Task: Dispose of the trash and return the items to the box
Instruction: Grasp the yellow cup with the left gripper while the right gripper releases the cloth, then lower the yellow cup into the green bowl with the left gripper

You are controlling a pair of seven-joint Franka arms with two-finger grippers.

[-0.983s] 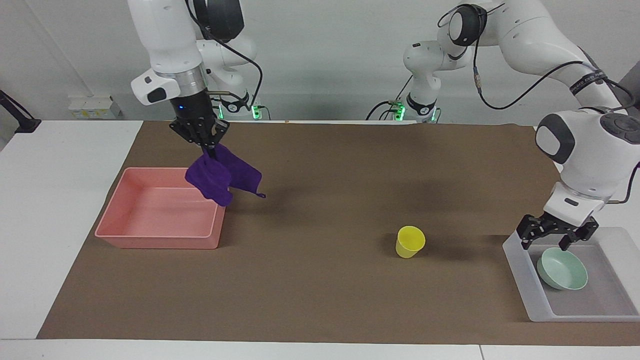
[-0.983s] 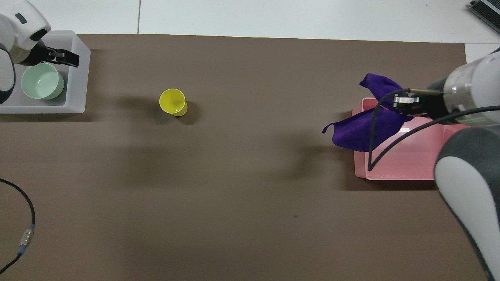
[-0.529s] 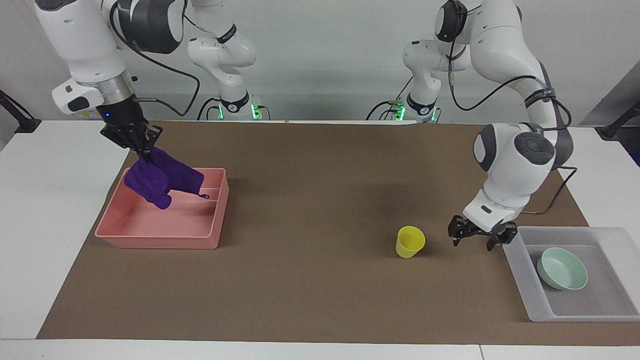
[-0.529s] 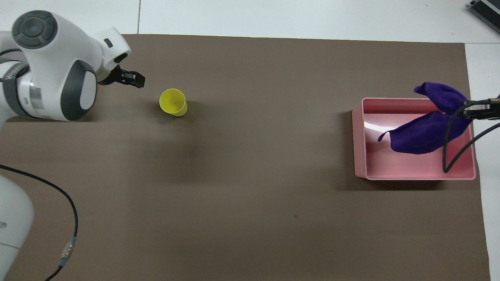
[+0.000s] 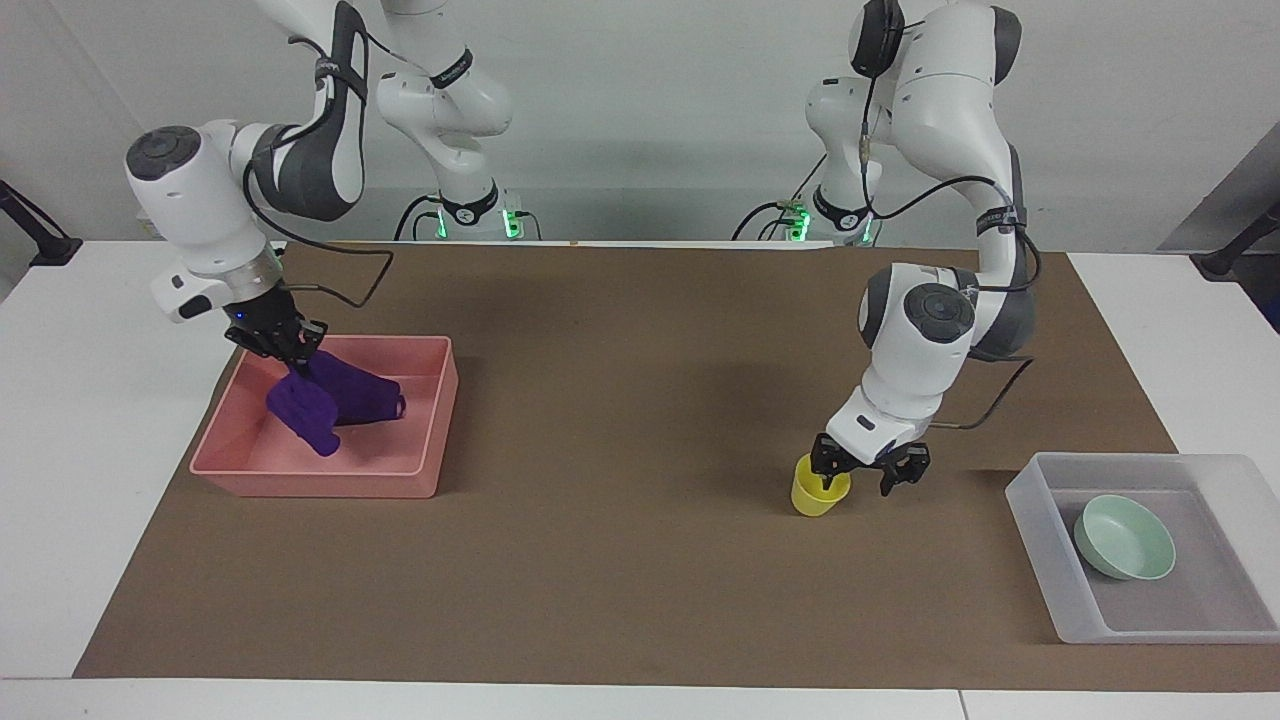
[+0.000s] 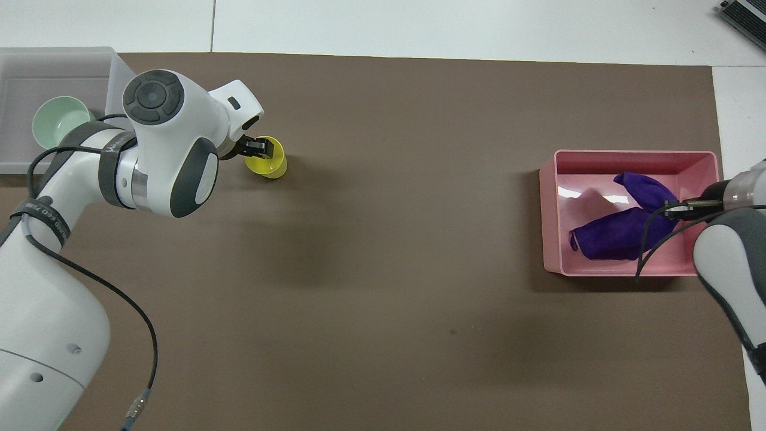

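The trash, a purple cloth [image 5: 335,405] [image 6: 616,233], hangs from my right gripper [image 5: 300,362] [image 6: 679,211], which is shut on its top; its lower folds lie inside the pink bin [image 5: 320,482] [image 6: 634,154]. The yellow cup [image 5: 815,497] [image 6: 272,164] stands upright on the mat. My left gripper [image 5: 862,478] [image 6: 258,146] is open and down at the cup, with one finger inside the rim and the other outside, toward the box. The mint-green bowl [image 5: 1125,537] [image 6: 60,123] sits in the translucent box [image 5: 1040,545] [image 6: 60,66].
A brown mat [image 5: 620,400] covers most of the white table. The pink bin stands at the right arm's end and the box at the left arm's end, both partly on the mat. The left arm's cable [image 6: 143,335] hangs over the mat's near part.
My left gripper moved from over the box to the cup and came down around its rim. My right gripper carried the cloth over the pink bin and lowered it inside.
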